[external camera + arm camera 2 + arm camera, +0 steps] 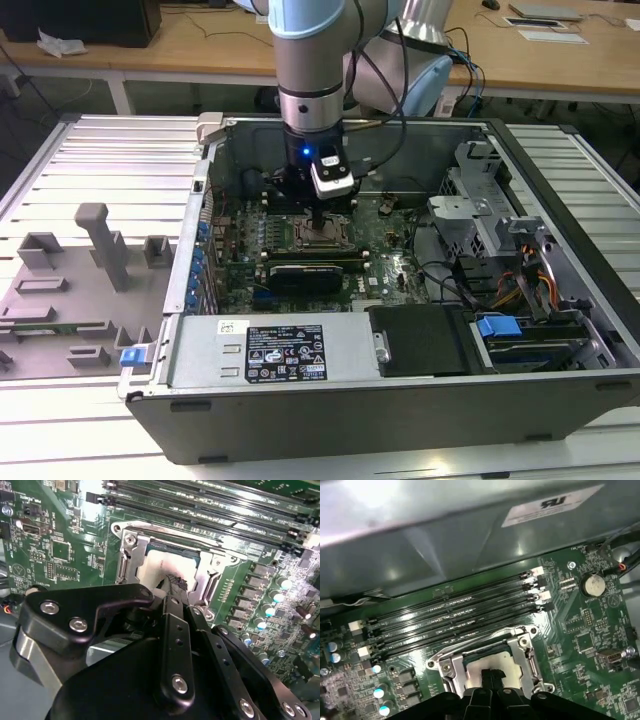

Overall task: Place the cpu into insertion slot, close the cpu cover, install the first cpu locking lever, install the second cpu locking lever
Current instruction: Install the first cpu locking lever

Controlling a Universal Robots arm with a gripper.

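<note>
Cpu (479, 664) under lowered hand (492, 676)

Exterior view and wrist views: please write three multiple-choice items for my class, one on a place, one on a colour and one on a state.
1. The gripper is
A. over the insertion slot
B. over the grey tray outside the case
C. over the drive cage

2. The motherboard is
A. blue
B. green
C. red

3. The computer case is
A. closed
B. standing upright
C. lying with its side open

Answers:
1. A: the gripper reaches down to the insertion slot.
2. B: the motherboard is green.
3. C: the computer case shows its inside from above.
</note>
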